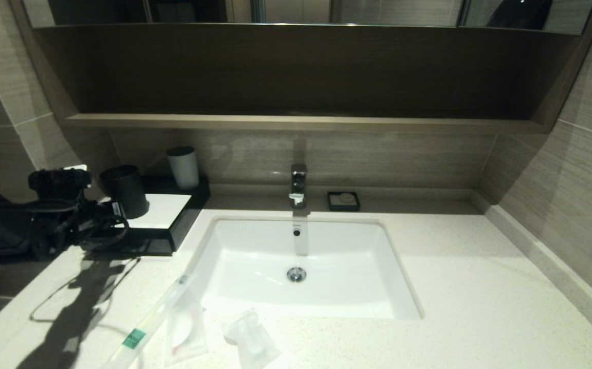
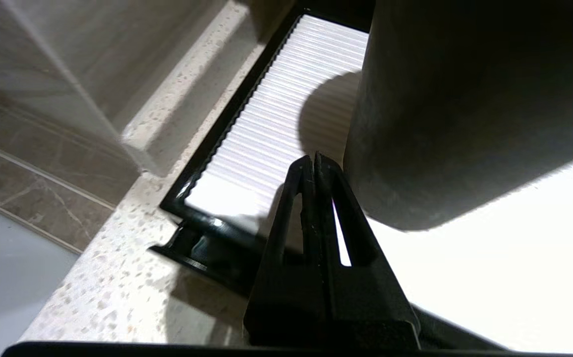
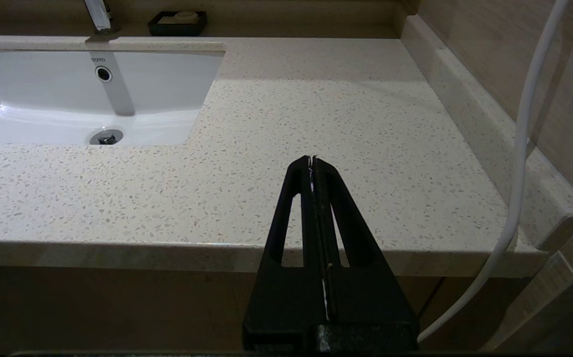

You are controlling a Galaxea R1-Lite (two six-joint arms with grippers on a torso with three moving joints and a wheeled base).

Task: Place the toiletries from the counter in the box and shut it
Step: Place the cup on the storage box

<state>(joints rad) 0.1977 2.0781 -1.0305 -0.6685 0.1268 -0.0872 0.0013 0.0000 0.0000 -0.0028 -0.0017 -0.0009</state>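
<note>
Over the black box (image 1: pixel 170 225) at the far left of the counter (image 1: pixel 480 287), the left gripper (image 2: pixel 315 158) is hovering with its fingers pressed together, gripping nothing. It's sitting right beside the black cup (image 2: pixel 465 99) on top of the box's white ribbed lid (image 2: pixel 276 129), so that lid is looking like the thing to deal with first.

The right gripper (image 3: pixel 312 159) is hanging off the front edge of the counter on the sink's (image 1: pixel 301 266) right side, also clenched and empty, basically parked.

The toiletries are lying at the front edge, left of the sink: a long toothbrush packet (image 1: pixel 147 323) and 2 small clear sachets (image 1: pixel 186 333) (image 1: pixel 251 341), none in the box yet.

My take: get the fingers apart before going for the lid edge, and steer clear of that cup since it's tippy-looking. Those flat plastic packets are probably slippery, so pinching from an edge should be working better than from above.
</note>
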